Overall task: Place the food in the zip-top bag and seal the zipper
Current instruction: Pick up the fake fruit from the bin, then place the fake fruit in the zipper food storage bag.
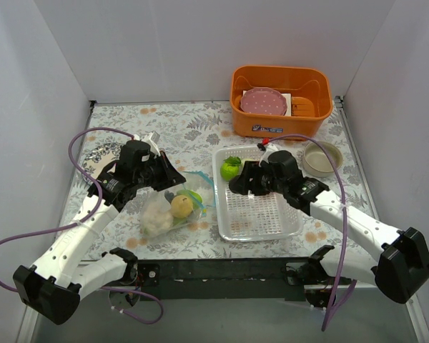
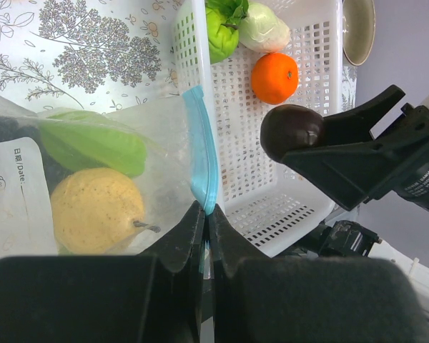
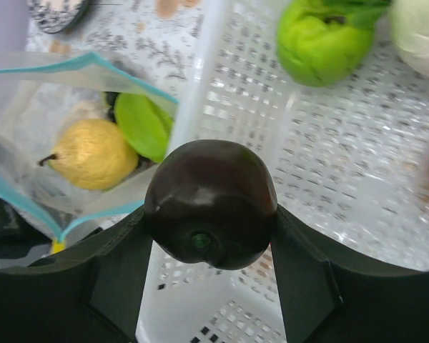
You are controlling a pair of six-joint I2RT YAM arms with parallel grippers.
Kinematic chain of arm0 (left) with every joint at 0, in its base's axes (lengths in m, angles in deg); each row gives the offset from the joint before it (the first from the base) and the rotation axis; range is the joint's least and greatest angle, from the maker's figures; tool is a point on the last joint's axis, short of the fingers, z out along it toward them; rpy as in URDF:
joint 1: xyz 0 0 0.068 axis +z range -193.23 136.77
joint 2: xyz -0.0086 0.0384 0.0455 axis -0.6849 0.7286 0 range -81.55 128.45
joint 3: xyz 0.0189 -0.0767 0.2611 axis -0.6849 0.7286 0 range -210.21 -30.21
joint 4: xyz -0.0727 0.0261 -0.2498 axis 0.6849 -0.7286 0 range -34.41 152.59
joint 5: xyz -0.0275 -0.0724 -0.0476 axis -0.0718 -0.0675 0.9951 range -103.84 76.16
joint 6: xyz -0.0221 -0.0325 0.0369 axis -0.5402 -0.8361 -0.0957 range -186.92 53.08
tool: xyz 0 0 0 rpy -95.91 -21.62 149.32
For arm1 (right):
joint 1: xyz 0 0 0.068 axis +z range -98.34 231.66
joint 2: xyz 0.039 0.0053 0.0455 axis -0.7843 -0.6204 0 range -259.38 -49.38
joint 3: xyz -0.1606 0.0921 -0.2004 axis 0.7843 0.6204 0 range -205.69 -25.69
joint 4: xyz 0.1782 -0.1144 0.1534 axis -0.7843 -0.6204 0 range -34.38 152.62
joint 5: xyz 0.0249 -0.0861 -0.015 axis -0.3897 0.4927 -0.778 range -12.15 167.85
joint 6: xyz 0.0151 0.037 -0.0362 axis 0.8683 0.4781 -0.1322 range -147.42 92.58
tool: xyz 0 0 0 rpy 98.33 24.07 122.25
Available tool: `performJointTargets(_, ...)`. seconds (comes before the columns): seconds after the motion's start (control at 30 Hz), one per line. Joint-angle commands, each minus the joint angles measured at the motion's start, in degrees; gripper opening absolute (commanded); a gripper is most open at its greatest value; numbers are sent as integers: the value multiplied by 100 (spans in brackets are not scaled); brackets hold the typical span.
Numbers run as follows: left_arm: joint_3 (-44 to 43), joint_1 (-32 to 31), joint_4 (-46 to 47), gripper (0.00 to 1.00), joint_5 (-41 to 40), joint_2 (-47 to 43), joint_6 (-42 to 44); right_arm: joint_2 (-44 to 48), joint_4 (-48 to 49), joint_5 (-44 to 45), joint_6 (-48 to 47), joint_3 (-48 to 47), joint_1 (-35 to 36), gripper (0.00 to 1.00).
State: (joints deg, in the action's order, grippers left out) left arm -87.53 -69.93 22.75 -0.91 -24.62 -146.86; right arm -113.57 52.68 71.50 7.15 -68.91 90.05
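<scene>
Clearly, our left gripper is pinched tight on the mouth edge of the zip-top bag, its two fingers closed right at the lower end of the light blue zipper. The bag lies on the flowered table, just beside the left wall of the clear perforated tray, and its mouth gapes open toward the tray. Inside the bag we see the yellow pear, a flat green piece above it and, in the overhead view, a pale whitish piece at the near end.

Our right gripper clamps the dark plum between its two fingers. It holds the plum above the tray's left part, near the bag's open mouth but outside it.

In the tray's far end lie the green pepper, the white-green cabbage touching it, and the orange just beside them.
</scene>
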Motion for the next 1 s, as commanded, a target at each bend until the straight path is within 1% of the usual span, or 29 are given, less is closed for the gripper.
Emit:
performJointTargets(0.0,-42,16,108,0,105,-85,14,-261,940,-770,226,-459,221,44)
performJointTargets(0.13,-113,16,2,0,87,-59,66,-717,1555,-1017,331,-669,440,44)
performJointTargets(0.47,-157,16,-60,0,17,-173,102,-2220,2083,-1307,463,-1565,1012,44)
performJointTargets(0.67,-279,16,-24,0,148,-191,31,-2862,2521,-1465,560,-1804,1206,46)
performJointTargets(0.87,-341,16,-68,0,52,-278,5,-3267,2549,-1633,595,-2225,1285,57)
performJointTargets(0.9,-350,16,-68,0,43,-296,-4,-3293,2514,-1659,586,-2269,1311,64)
performJointTargets(0.97,-333,16,-77,0,26,-322,-13,-3399,2418,-1764,543,-2410,1329,71)
